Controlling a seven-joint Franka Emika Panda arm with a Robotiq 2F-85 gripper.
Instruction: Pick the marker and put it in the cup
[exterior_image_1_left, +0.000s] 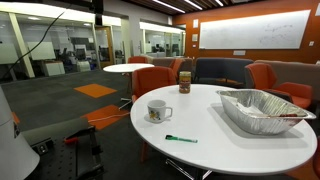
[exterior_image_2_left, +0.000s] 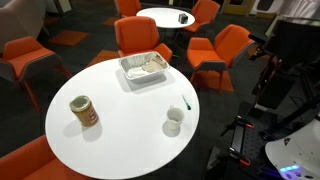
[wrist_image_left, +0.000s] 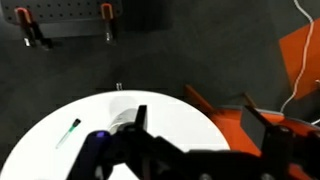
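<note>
The marker lies untouched; the gripper gapes wide, empty.

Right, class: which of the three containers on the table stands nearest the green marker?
The white mug: the marker lies beside it, while the brown jar and foil tray sit farther off.

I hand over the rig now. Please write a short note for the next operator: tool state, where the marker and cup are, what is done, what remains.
Tool: open, empty, high above the table in the wrist view.
Marker: lies flat on the white table, close to the cup but not touching it.
Done: nothing yet; the marker is not picked.
Left: grasp the marker, drop it in the cup.
</note>
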